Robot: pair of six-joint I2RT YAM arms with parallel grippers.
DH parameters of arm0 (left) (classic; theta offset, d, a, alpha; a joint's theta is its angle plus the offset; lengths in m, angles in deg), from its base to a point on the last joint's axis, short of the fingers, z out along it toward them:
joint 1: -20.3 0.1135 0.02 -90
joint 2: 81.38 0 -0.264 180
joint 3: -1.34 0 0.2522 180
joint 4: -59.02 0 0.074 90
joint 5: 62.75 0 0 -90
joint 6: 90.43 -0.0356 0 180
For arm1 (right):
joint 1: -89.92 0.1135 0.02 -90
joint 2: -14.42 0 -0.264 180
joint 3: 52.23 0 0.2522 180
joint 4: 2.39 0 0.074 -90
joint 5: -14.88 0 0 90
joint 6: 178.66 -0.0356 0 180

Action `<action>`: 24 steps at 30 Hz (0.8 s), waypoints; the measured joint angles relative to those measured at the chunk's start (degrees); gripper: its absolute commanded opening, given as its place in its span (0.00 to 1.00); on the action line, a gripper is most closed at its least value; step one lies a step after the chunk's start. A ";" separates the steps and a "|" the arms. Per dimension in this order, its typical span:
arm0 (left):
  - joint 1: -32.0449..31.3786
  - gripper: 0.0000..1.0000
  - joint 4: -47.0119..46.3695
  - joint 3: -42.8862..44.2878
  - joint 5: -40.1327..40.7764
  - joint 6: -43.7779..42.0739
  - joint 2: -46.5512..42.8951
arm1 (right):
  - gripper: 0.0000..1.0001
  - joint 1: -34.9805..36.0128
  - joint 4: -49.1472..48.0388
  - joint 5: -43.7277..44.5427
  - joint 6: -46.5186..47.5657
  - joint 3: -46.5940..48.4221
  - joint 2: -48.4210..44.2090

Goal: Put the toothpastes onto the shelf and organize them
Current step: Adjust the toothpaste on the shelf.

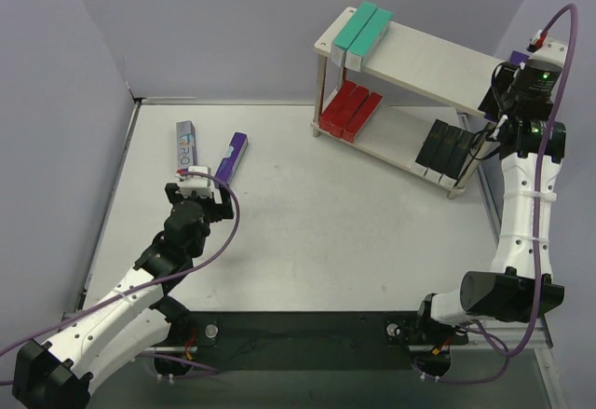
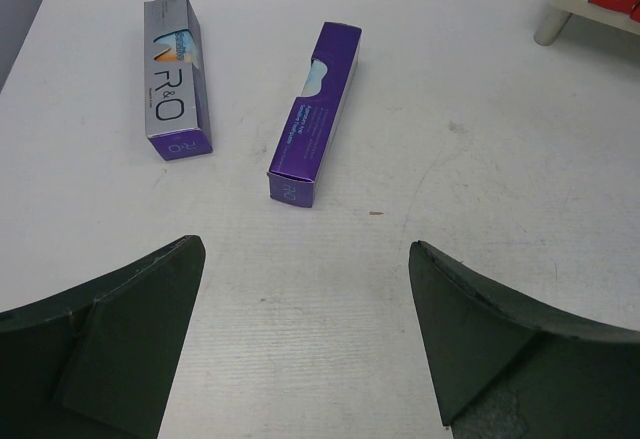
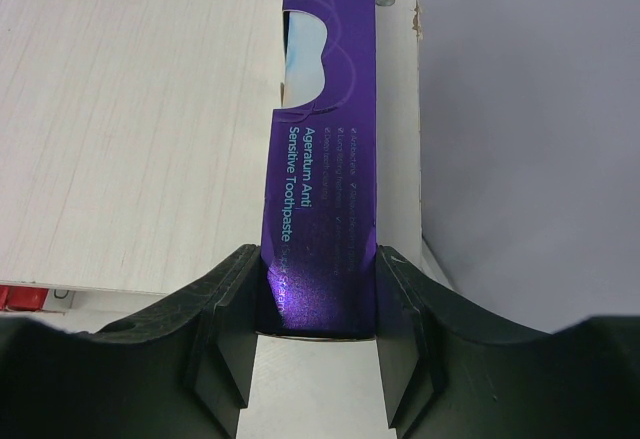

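Right end effector (image 3: 318,289) was clenched on the held purple carton (image 3: 325,139), 1 finger pressed to each long side near the carton's lower end. That carton ran lengthwise away from the wrist camera. It carried the words "Ageratum Anti Sensitive Toothpaste" and had a cut-out window showing pale blue. It sat over the right end of the shelf (image 1: 438,60), above the top board and close to the corner with the screw head. Whether it touched the board could not be told.

On the shelf's top board, 2 teal cartons (image 1: 365,29) lay side by side at the left end. Below them, at the left end of the lower board, was a row of red cartons (image 1: 352,109). 3 black cartons (image 1: 447,146) lay together at the right end of the lower board.

Left end effector (image 2: 305,249) was released, its fingers spread wide and grasping nothing. It hung over the desk (image 1: 307,232), well apart from the shelf and to the shelf's left.

2 more toothpastes lay flat on the desk between it and the shelf's side of the desk. The loose purple carton (image 2: 315,109) was the nearer of the 2 to the shelf. The silver-faced carton (image 2: 172,74), marked "R&O", lay farther from the shelf. They lay apart, neither touching the other nor the shelf.
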 measured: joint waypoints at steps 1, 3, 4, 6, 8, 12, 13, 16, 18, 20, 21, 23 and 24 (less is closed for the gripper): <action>0.00 0.95 0.00 0.00 0.00 0.00 0.00 | 0.35 -0.11 0.00 -0.09 0.04 0.00 0.00; 0.00 0.95 0.00 0.00 0.00 0.00 0.00 | 0.38 -0.28 0.00 -0.31 0.09 0.00 0.00; 0.00 0.95 0.00 0.00 -0.02 0.00 0.00 | 0.39 -0.35 0.00 -0.37 0.11 0.00 0.00; 0.00 0.95 0.00 0.00 -0.02 0.00 0.00 | 0.42 -0.35 0.00 -0.42 0.13 0.00 -0.02; 0.00 0.95 0.00 0.00 -0.02 0.00 0.00 | 0.46 -0.37 0.00 -0.48 0.15 0.00 -0.04; 0.00 0.95 0.00 0.00 -0.04 0.00 0.00 | 0.61 -0.66 0.74 -0.79 0.11 0.00 -0.04; 0.00 0.95 0.00 0.00 -0.04 0.00 0.00 | 0.63 -0.76 1.95 -0.81 0.13 -0.02 -0.04; 0.00 0.95 0.00 0.00 -0.04 0.00 0.00 | 0.75 -1.03 3.08 -0.90 -0.28 -0.02 -0.04; 0.00 0.95 0.00 0.00 -0.07 0.00 0.00 | 0.82 -1.05 3.61 -1.09 -0.61 0.00 -0.04; 0.00 0.95 0.00 0.00 -0.07 0.00 0.00 | 0.86 -1.05 4.28 -1.68 -0.98 0.17 -0.04; 0.00 0.95 0.00 0.00 -0.11 0.00 0.00 | 0.88 -1.05 4.52 -1.97 -1.11 0.37 -0.04; 0.00 0.95 -0.02 0.00 -0.22 0.00 0.00 | 0.90 -1.05 5.35 -2.97 -1.79 1.77 -0.04; 0.00 0.95 0.00 0.00 -0.26 0.00 0.02 | 0.91 -1.05 5.55 -3.52 -2.16 2.67 -0.17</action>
